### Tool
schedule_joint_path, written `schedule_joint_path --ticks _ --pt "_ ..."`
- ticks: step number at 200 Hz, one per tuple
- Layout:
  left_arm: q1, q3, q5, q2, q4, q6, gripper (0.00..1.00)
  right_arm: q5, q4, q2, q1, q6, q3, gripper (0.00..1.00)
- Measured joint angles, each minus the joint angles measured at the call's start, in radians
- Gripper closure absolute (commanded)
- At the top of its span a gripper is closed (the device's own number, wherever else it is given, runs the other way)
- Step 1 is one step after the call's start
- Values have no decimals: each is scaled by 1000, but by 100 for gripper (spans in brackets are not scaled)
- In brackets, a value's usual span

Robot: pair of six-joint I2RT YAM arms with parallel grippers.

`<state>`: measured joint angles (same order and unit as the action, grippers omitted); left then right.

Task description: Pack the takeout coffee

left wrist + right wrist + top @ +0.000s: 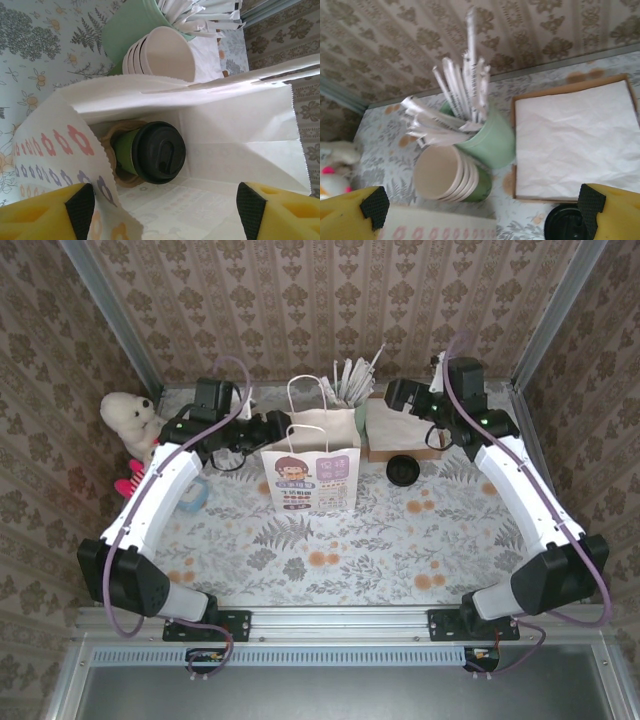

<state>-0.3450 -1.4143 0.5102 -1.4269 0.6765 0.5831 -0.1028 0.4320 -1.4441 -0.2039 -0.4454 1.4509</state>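
Left gripper and right gripper stood spread; we judged the coffee light, crushable, best held round its wall.

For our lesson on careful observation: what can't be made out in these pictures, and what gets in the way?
Left wrist view: the base of the takeout coffee, sunk in a brown cardboard ring inside the paper bag.
Right wrist view: a black lid, cut by the bottom edge.
Top view: a blue object, partly under the left arm; unidentifiable.
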Motion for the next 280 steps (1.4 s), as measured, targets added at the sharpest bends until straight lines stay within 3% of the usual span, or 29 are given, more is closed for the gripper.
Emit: schedule_joint_path --ticks 23,46,63,119,150,174,191,228,280 --pt "0 0 46 -5 -18 0 16 -48 -34 -92 51 0 47 4" --pt "4 0 50 -5 -15 -6 13 -141 -91 -219 85 -7 116 15" --pt "24 0 50 -3 -14 -19 0 -209 -99 -340 94 1 215 20" --pt "77 2 20 90 0 -85 0 -313 -186 -636 94 -32 499 33" --pt "106 55 -32 181 -18 -90 0 -351 -208 -743 93 -45 628 54" --pt "137 79 -58 196 -19 -90 0 -366 -207 -773 92 -60 679 78" --pt "151 96 -66 196 -20 -90 0 -383 -209 -773 92 -57 690 88" --pt "157 113 -64 195 -31 -89 0 -376 -204 -767 87 -21 694 96" --pt "157 113 -53 187 -42 -85 0 -349 -189 -649 85 63 652 98"
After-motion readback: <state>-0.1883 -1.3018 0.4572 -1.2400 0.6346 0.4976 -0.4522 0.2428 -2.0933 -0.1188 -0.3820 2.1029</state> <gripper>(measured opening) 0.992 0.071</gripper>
